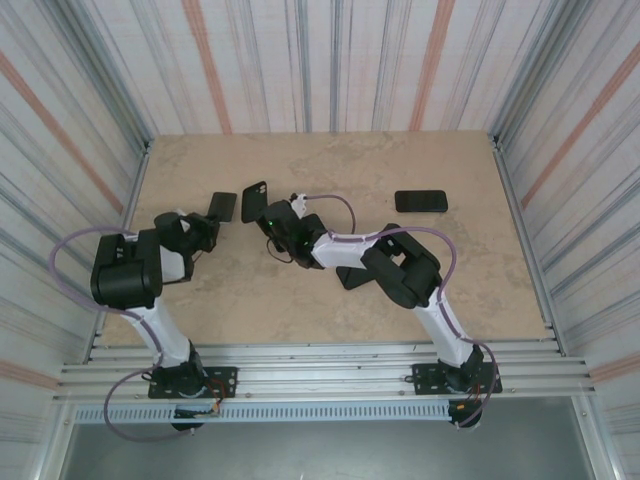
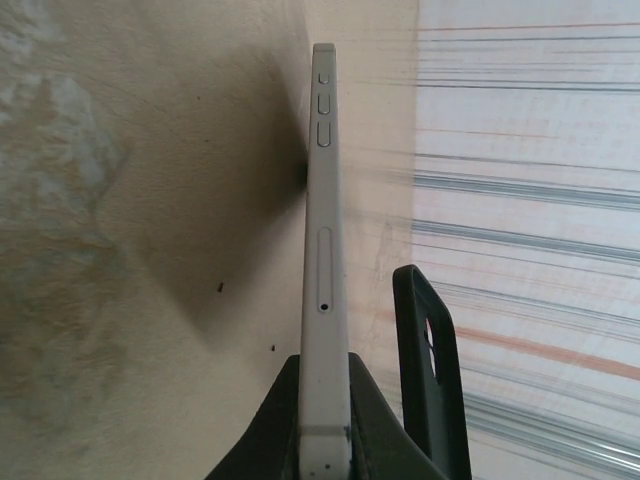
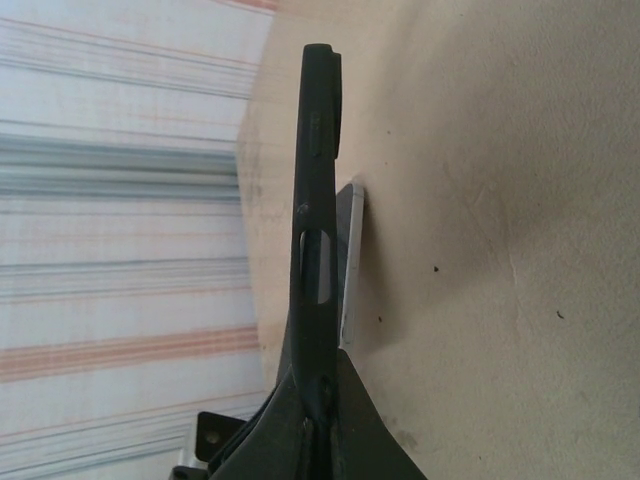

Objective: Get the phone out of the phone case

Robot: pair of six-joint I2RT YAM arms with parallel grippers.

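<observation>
Freed handset, empty shell: the left claw [image 2: 325, 440] is clamped on the bottom end of the phone [image 2: 322, 200], while the right claw [image 3: 318, 400] pinches the case [image 3: 315, 200] by 1 end. Both are held above the table [image 1: 350, 290], left of centre, close beside each other but apart.

The phone is held roughly flat, its thin side with 3 buttons facing the wrist camera. Its long axis runs straight out from the claw toward the far wall, button end farthest from the fingers. The case lies roughly parallel.

The risk, as it looks from here, is the short hold. With only the phone's end pinched, a jolt could make it pivot or slip down to the table. A swing by either arm could knock the 2 together. A 2nd dark handset [image 1: 421, 201] lies flat, well to the right.
</observation>
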